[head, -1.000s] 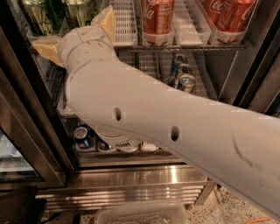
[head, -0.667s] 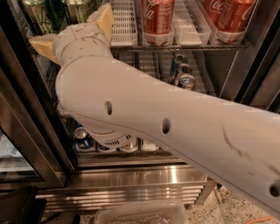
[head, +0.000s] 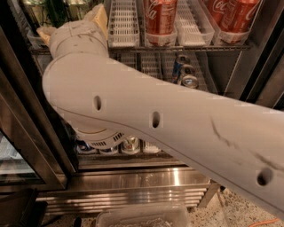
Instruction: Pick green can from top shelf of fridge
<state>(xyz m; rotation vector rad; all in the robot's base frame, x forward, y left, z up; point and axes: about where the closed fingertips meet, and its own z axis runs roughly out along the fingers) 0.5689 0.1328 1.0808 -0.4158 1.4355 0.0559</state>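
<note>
Filling the foreground, the white arm [head: 146, 119] reaches over the fridge [head: 133, 177] base into the open cabinet. Over the last second its wrist has crept up and left, so the gripper [head: 73, 24] now sits at the top shelf [head: 122, 26], its cream fingers [head: 99, 17] spread apart. The green can [head: 76, 4] stands just beyond, seemingly between them; I cannot tell whether they touch. The grasp looks imminent. Red cola cans [head: 159, 17] stand further right.
</note>
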